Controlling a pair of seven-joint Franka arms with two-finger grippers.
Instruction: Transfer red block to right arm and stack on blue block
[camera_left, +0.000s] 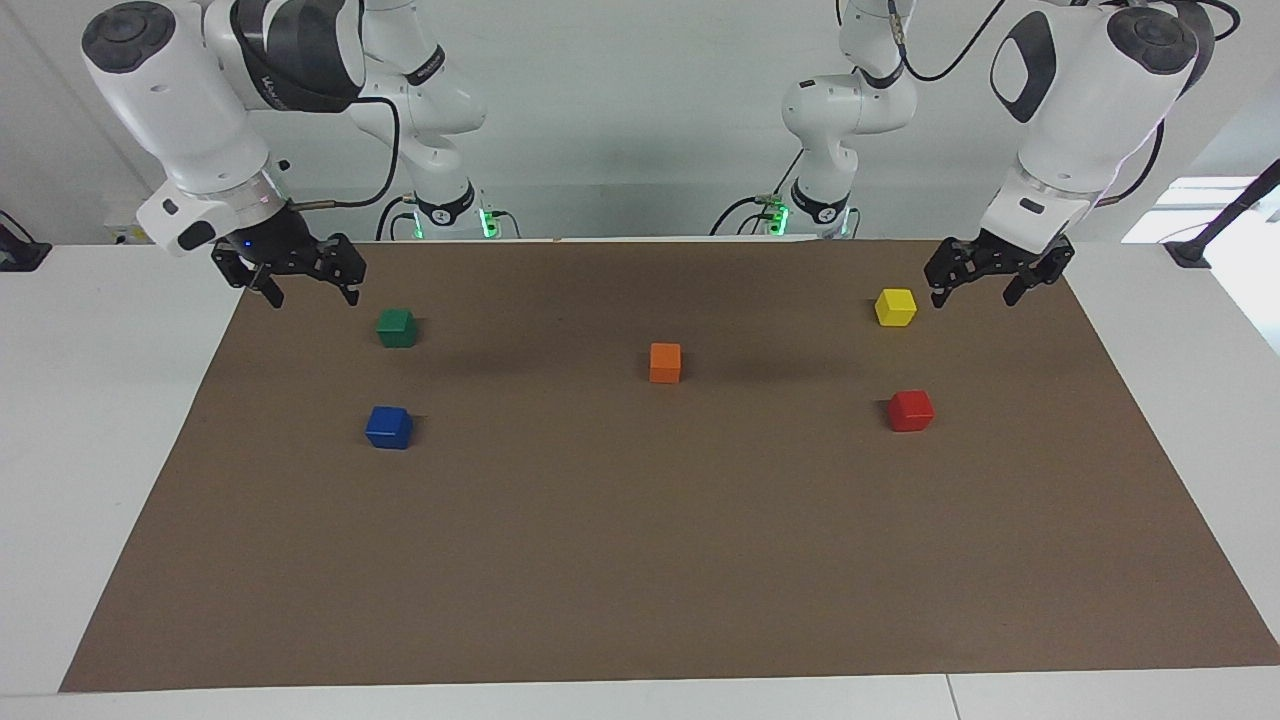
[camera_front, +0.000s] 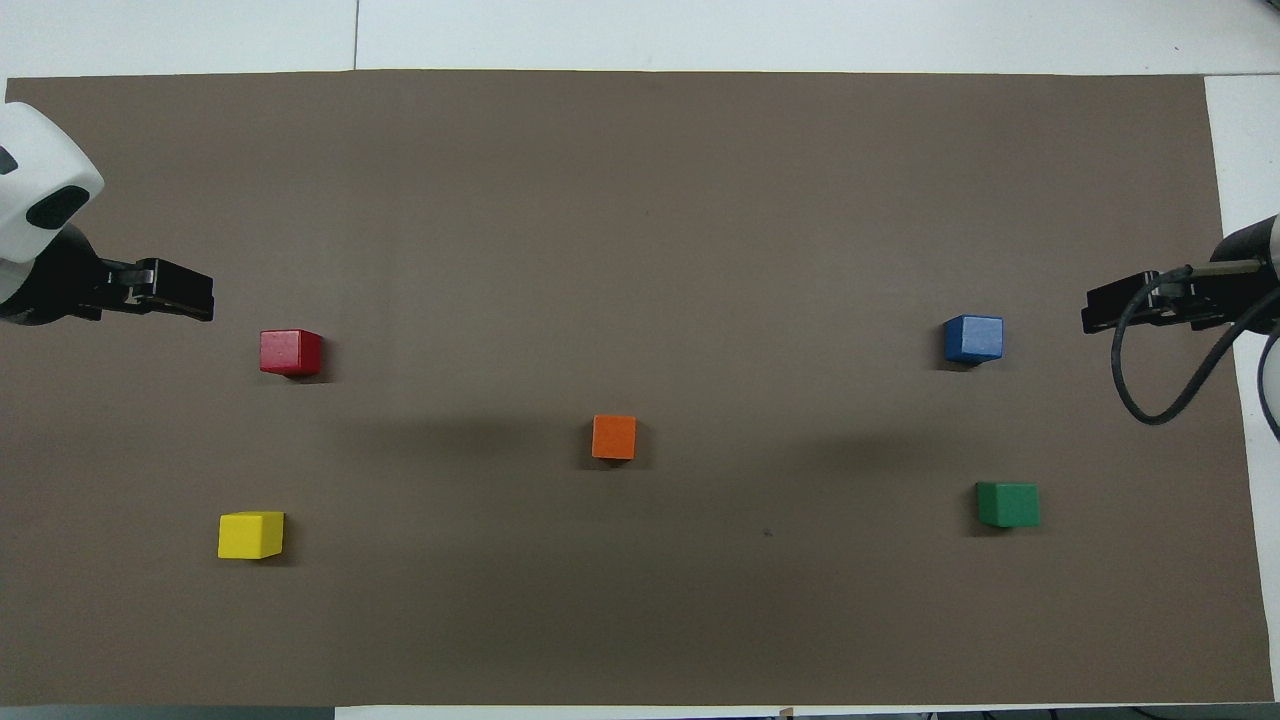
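Note:
The red block (camera_left: 910, 410) (camera_front: 290, 352) rests on the brown mat toward the left arm's end. The blue block (camera_left: 389, 427) (camera_front: 973, 338) rests toward the right arm's end, about as far from the robots as the red one. My left gripper (camera_left: 975, 297) (camera_front: 205, 300) hangs open and empty above the mat's edge, closest to the red block. My right gripper (camera_left: 314, 297) (camera_front: 1090, 318) hangs open and empty above the mat's edge at its own end, closest to the blue block. Neither gripper touches a block.
A yellow block (camera_left: 895, 307) (camera_front: 251, 534) lies nearer to the robots than the red block. A green block (camera_left: 396, 327) (camera_front: 1007, 504) lies nearer to the robots than the blue one. An orange block (camera_left: 665, 362) (camera_front: 614, 437) sits mid-mat (camera_left: 640, 560). White table surrounds the mat.

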